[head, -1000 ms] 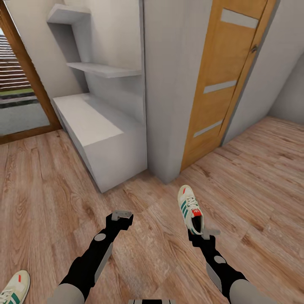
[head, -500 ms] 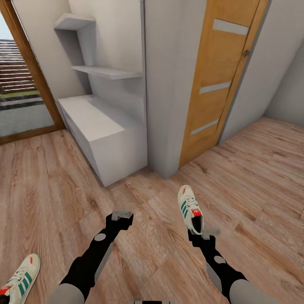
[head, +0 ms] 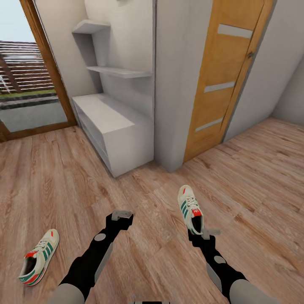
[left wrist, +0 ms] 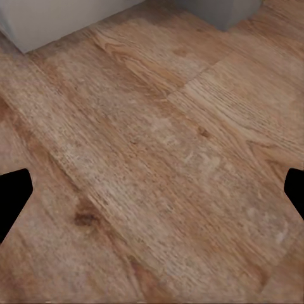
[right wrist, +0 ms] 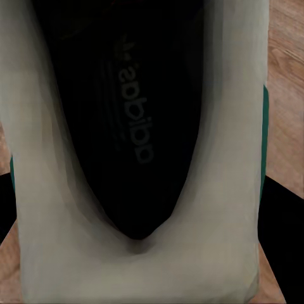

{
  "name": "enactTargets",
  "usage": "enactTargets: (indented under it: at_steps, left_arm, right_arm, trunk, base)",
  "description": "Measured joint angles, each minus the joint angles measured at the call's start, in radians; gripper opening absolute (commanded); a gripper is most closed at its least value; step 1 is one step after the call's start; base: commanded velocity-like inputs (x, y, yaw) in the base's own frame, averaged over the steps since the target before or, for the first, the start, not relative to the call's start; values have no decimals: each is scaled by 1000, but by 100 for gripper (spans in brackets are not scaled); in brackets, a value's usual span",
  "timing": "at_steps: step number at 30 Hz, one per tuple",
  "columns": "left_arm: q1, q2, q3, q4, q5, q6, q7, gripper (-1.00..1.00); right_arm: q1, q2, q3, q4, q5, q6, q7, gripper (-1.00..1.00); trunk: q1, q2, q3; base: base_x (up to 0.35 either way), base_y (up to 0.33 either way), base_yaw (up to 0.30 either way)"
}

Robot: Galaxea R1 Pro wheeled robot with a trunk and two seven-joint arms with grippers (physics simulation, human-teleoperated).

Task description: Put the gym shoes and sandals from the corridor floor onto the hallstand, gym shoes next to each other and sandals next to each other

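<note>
Head view is showing the right gripper point(head: 202, 232) clamping the heel of one gym shoe point(head: 189, 208), carrying it toe-forward above the corridor floor point(head: 253, 177); the right wrist view is looking straight down into that shoe's dark insole point(right wrist: 136, 120). The left gripper point(head: 123, 215) is hanging empty with its jaws spread apart, its fingertips point(left wrist: 14, 199) sitting wide at the edges of the left wrist view over bare planks. The second gym shoe point(head: 39, 257) is standing upright on the floor, well apart to the robot's left. The hallstand point(head: 114, 126) is standing ahead, against the pale wall beside an orange wooden door point(head: 221, 76), with a glazed doorway point(head: 29, 84) at its far end. Doing this step well probably means approaching squarely, holding the shoe level, and setting it near one end of the bench top, leaving room beside it for its partner. No sandals are appearing here.
</note>
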Motion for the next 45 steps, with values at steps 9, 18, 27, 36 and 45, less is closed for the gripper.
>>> enactTargets:
  at_steps: [9, 18, 27, 36, 45]
  left_arm:
    - [0, 0, 0, 0, 0, 1, 0, 100]
    - [0, 0, 0, 0, 0, 1, 0, 100]
    - [0, 0, 0, 0, 0, 1, 0, 100]
    - [0, 0, 0, 0, 1, 1, 0, 100]
    - [0, 0, 0, 0, 1, 1, 0, 100]
  right_arm:
    - [0, 0, 0, 0, 0, -1, 0, -100]
    - [0, 0, 0, 1, 0, -1, 0, -100]
    - [0, 0, 0, 1, 0, -1, 0, -100]
    - [1, 0, 0, 1, 0, -3, 0, -100]
    - [0, 0, 1, 1, 5, -3, 0, -100]
  trunk:
    - [3, -7, 7]
    - [30, -56, -5]
    - [30, -56, 7]
    - [31, -56, 21]
    - [31, -56, 30]
  base:
    - [-10, 0, 235]
    - [0, 0, 230]
    - [0, 0, 175]
    - [-162, 118, 99]
    - [-269, 218, 37]
